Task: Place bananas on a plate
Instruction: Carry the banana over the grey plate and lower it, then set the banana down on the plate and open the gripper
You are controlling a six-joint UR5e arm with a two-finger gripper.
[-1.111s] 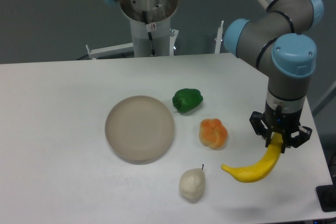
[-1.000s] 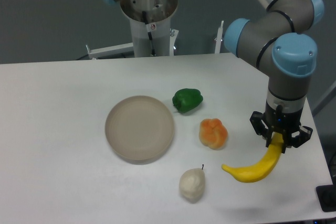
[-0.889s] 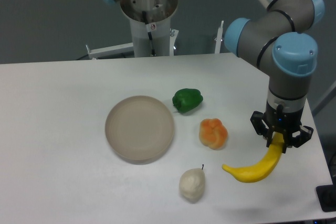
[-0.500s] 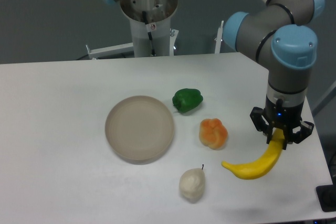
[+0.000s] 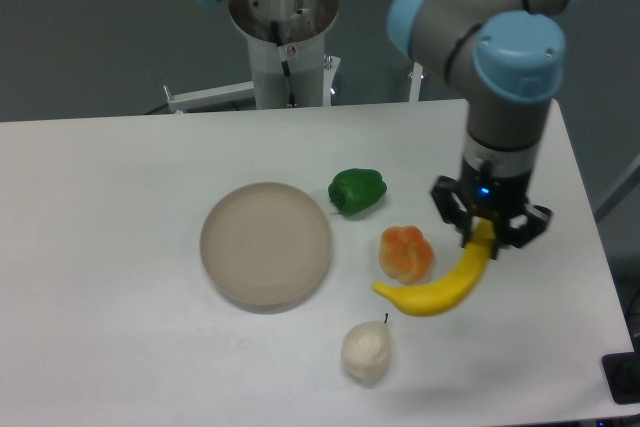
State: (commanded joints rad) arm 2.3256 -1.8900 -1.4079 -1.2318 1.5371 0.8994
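On the white table [image 5: 120, 197], my gripper [image 5: 485, 237] is clenched on the banana's [image 5: 435, 287] stem end and has carried it left since a moment ago; it now hangs beside the orange fruit [image 5: 406, 253], nearer the empty plate [image 5: 266, 244].

Between the pincer [image 5: 487, 240] with its banana [image 5: 435, 290] and the plate [image 5: 266, 243] sit an orange fruit [image 5: 406, 252], a green pepper [image 5: 357, 190] and a pear [image 5: 365, 351]. Bare tabletop [image 5: 100, 207] lies left of the plate.
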